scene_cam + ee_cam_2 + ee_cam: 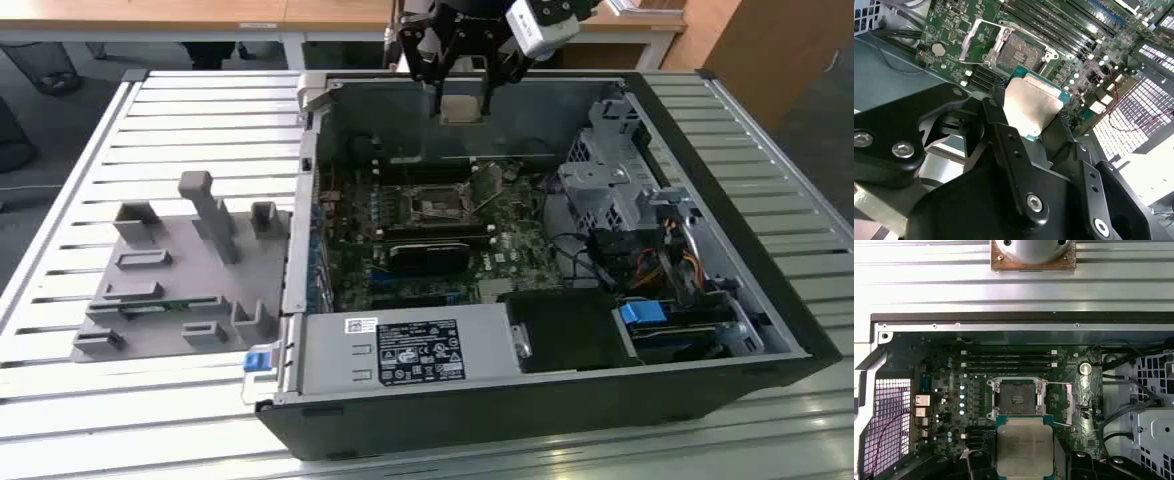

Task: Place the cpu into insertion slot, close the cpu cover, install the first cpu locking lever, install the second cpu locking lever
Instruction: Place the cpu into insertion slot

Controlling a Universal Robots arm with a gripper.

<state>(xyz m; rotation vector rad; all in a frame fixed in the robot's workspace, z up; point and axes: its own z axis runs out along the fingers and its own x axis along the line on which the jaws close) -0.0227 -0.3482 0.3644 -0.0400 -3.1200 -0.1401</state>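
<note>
My gripper [461,98] is shut on the cpu [461,108], a flat silver-beige chip, and holds it above the back of the open computer case. Lower down on the green motherboard lies the insertion slot [434,205], a dark square socket with a metal rim, apart from the chip. In both wrist views the cpu [1029,107] [1024,445] sits between my black fingers [999,107], short of the insertion slot [1021,50] [1016,399]. The cpu cover [979,42] [1058,402] stands swung open beside the socket, leaving it uncovered.
A large black card [430,252] lies just in front of the socket. The power supply [400,350] fills the case's near side, and a drive cage with cables [621,195] stands on the exterior view's right. A grey fixture [187,270] rests on the slatted table [200,110].
</note>
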